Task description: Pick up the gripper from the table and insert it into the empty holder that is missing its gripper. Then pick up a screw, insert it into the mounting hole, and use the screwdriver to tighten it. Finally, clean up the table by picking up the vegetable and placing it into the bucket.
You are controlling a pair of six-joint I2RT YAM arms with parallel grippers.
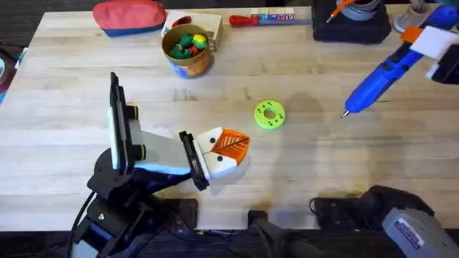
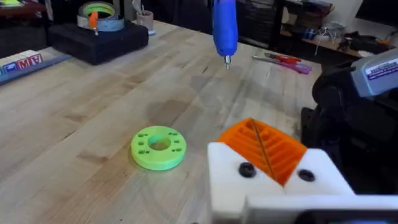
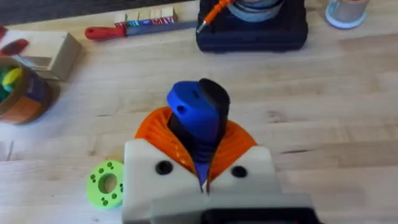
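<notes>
— Screwdriver [image 1: 381, 77] position?
— Clamped in the right gripper [image 3: 204, 163], tip above the table [image 1: 323, 165]. Left gripper [image 1: 228, 149] lies pressed shut near a green disc [image 1: 270, 115]. Bucket [image 1: 187, 50] holds vegetables, far side.

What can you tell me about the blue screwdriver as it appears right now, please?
The screwdriver is a stubby, bright-blue cylinder, plastic by its look, ending in a thin dark tip with a metallic point. It is off the table, held in the right gripper, whose white fingers with orange ribbed pads close around its body. In the overhead view it slants, tip lowest, above bare wood to the right of the green ring. Its tip touches nothing.
</notes>
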